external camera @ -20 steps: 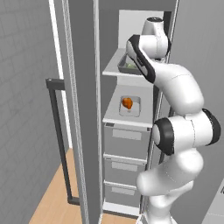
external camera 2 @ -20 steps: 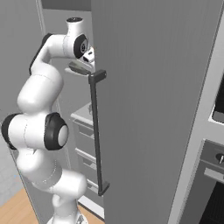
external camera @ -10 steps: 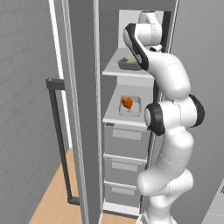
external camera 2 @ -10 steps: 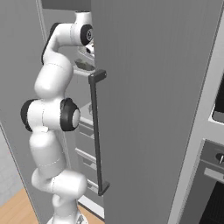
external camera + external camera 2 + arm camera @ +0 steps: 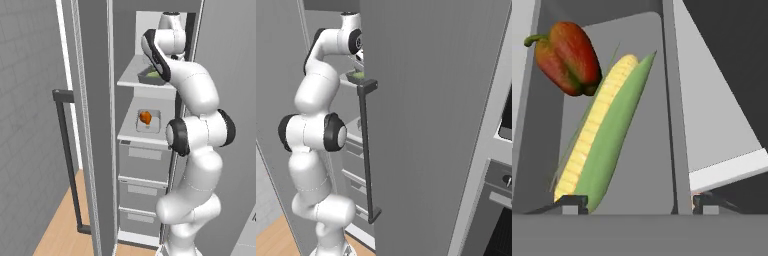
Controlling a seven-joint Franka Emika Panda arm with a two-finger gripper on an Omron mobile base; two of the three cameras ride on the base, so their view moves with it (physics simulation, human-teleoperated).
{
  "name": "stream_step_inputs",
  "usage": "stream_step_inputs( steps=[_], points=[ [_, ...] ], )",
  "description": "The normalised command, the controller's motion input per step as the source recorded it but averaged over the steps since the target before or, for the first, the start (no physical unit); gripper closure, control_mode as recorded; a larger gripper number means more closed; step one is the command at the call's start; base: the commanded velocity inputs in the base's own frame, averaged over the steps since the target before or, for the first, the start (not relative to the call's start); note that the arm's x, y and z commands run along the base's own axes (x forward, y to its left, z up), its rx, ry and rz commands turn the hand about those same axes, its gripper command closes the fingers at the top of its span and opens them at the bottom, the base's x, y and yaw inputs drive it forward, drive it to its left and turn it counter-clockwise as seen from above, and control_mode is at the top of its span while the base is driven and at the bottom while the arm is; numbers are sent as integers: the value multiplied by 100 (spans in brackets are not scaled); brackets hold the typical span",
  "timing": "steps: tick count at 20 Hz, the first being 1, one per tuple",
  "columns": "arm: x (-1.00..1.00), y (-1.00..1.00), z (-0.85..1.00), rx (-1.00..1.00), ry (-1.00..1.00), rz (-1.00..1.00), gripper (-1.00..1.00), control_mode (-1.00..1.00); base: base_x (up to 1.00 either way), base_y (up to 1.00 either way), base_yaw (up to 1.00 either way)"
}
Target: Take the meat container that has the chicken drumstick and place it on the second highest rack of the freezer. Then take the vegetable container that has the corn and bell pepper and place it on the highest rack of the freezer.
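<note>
The vegetable container (image 5: pixel 643 150) is a grey tray holding the corn (image 5: pixel 604 145) and the red bell pepper (image 5: pixel 567 57). It rests on the highest rack (image 5: pixel 130 80) of the freezer (image 5: pixel 95 125), where the vegetable container (image 5: pixel 150 76) shows below my hand. My gripper (image 5: pixel 638 201) is open, its tips wide apart on either side of the tray's near end and its side wall (image 5: pixel 674 100). The meat container (image 5: pixel 148 125) with the chicken drumstick (image 5: pixel 145 117) sits on the second highest rack (image 5: pixel 129 132).
Three grey drawers (image 5: pixel 145 160) stack under the racks. The open freezer door, with its dark bar handle (image 5: pixel 67 160), stands to the left. A second door with a bar handle (image 5: pixel 367 150) stands close on the right, and a black wall oven (image 5: pixel 501 200) lies beyond it.
The arm has drawn up straighter in the freezer opening, with the hand higher over the top rack. The fingers now stand apart. Both containers stay on their racks.
</note>
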Motion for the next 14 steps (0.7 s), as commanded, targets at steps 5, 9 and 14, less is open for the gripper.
stream_step_inputs(
  steps=[5, 9, 14],
  points=[
    [-10, 27, -14, -2, -41, 0, -100, -100, 0, 0, 0],
    [-26, 19, 4, -1, -39, 0, -100, -100, 0, 0, 0],
    [-69, 25, 53, -1, -17, 0, -100, -100, 0, 0, 0]
  ],
)
